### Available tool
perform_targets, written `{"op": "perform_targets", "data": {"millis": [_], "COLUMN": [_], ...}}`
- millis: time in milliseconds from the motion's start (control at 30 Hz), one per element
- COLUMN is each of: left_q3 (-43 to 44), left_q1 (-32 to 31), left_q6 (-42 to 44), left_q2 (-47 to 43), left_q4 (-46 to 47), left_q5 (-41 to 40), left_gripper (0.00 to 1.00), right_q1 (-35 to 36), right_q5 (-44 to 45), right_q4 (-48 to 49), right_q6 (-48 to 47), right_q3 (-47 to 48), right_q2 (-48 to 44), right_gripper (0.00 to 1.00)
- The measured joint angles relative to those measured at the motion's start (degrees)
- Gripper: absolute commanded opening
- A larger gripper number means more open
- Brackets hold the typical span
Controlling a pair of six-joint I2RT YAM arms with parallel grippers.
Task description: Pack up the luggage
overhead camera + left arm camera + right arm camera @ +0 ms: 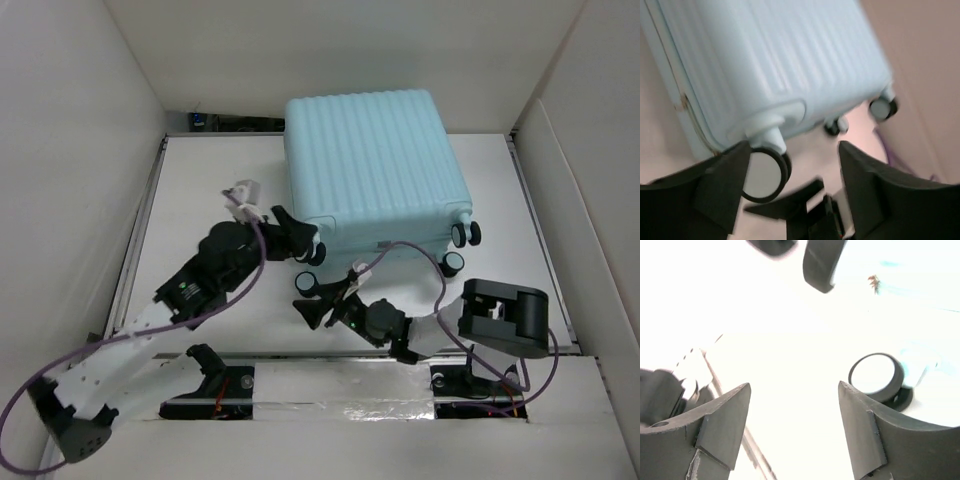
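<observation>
The luggage lies flat and shut on the desk, towards the far right, with its casters pointing at me. My left pincer hangs with jaws apart right at the near-left caster, one finger all but touching it. My right pincer, jaws also apart and holding nothing, sits just beside it. That closeness is my worry: a careless swing could knock the two pincers together, or catch the caster and shove the whole case askew. The purple cable (draped near the wheels) looks liable to snag there too. I'd separate the arms first.
</observation>
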Motion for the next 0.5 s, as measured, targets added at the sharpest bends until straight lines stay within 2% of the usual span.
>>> {"op": "perform_targets", "data": {"millis": [33, 100, 133, 167, 233, 333, 367, 467, 500], "left_q3": [-0.6, -4.0, -5.6, -7.5, -11.4, -18.1, -20.1, -24.2, -24.8], "left_q1": [0.9, 4.2, 5.2, 5.8, 6.1, 6.2, 6.2, 6.2, 6.2], "left_q6": [0.0, -0.2, -0.3, -0.6, -0.9, -1.5, -1.5, -1.5, -1.4], "left_q2": [-2.2, -9.1, -11.7, -13.7, -15.0, -13.3, -12.7, -9.6, -9.1], "left_q4": [1.2, 4.7, 5.0, 5.5, 5.7, 5.2, 5.2, 5.4, 5.7], "left_q5": [-0.6, -2.0, -2.5, -2.8, -2.5, -0.8, 0.0, 2.5, 3.1], "left_gripper": [0.52, 0.4, 0.29, 0.25, 0.2, 0.22, 0.25, 0.34, 0.34], "right_q1": [0.6, 1.6, 2.1, 2.4, 2.9, 3.5, 3.5, 3.7, 3.8], "right_q5": [-0.3, -0.6, -0.7, -0.7, -0.4, 1.1, 1.7, 4.6, 5.7], "right_q4": [-1.3, -4.1, -5.9, -8.3, -13.6, -23.7, -27.8, -38.7, -42.1], "right_q6": [-0.2, -0.3, -0.5, -0.4, -0.7, -1.7, -2.0, -3.7, -4.3], "right_q3": [-1.1, -2.5, -3.2, -3.8, -4.1, -3.4, -2.6, 1.4, 3.0], "right_q2": [-1.9, -4.9, -6.9, -9.1, -13.7, -21.8, -24.5, -31.3, -33.1], "right_gripper": [0.41, 0.16, 0.06, 0.0, 0.0, 0.24, 0.46, 0.7, 0.73]}}
